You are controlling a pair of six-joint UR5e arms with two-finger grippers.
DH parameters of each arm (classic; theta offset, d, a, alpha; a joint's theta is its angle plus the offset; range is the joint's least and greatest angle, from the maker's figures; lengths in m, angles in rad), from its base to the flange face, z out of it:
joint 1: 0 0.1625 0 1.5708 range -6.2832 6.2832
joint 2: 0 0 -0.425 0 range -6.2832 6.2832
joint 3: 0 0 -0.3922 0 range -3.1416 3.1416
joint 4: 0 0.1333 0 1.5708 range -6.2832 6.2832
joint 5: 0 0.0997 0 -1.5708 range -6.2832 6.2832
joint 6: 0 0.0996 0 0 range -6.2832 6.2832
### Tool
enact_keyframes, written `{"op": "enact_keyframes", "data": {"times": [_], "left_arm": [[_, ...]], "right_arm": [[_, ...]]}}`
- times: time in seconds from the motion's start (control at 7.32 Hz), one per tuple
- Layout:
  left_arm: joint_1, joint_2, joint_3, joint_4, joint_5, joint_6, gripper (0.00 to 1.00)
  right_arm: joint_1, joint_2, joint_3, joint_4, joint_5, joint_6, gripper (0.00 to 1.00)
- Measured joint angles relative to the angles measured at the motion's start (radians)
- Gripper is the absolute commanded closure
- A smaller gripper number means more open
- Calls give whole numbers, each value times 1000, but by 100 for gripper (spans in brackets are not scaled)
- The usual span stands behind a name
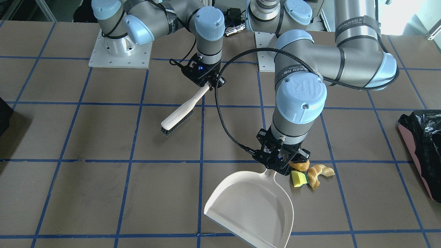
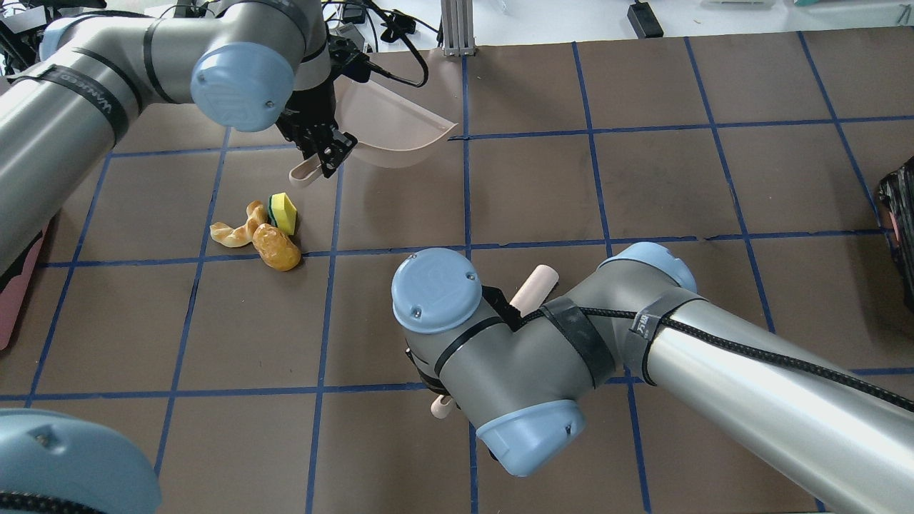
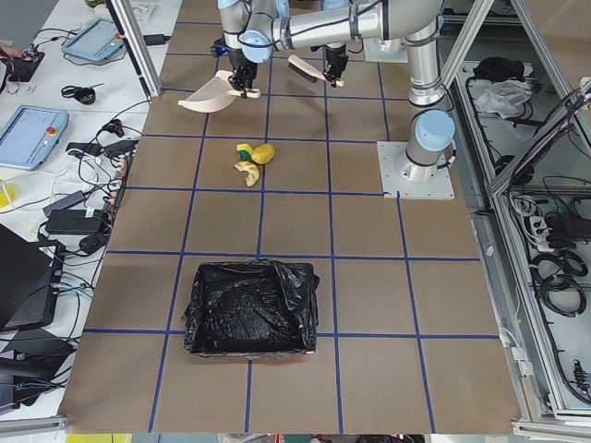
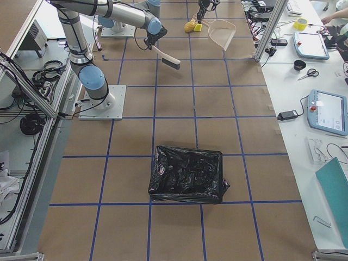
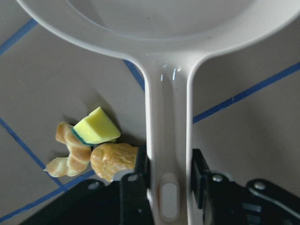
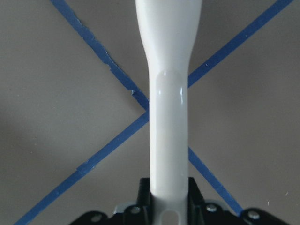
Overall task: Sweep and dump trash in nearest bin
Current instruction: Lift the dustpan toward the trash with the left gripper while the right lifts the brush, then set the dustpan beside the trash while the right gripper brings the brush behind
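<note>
**Brush and pan gripped, three scraps waiting**

Nearest the robot, the right claw pinches the smooth cream handle of the dark-bristled brush. Farther out, the glossy bread roll, yellow wedge and curved croissant lie touching on the matte brown table. They look light, hard and slick, likelier to skid or roll than crush, so a low sideways push suits them. Just beyond, the left claw clamps the rigid plastic dustpan by its handle. The pink, crinkly black-bagged bin stands well apart, leftward.

Frame edges are cropping bin and dustpan; left gripper is hiding part of bread roll; right arm is covering brush midsection.
</note>
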Motion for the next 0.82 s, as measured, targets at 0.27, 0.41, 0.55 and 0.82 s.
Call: {"op": "enact_keyframes", "data": {"times": [0.27,0.41,0.55,0.82], "left_arm": [[79,51,-37,-17,16,240,100],[126,74,-55,-18,17,373,100],[177,94,-71,-17,16,502,100],[284,114,-89,-14,17,758,100]], "right_arm": [[7,86,-112,3,17,40,100],[19,145,-189,3,30,67,100],[41,206,-273,6,38,100,100],[101,340,-462,54,37,184,100]]}}
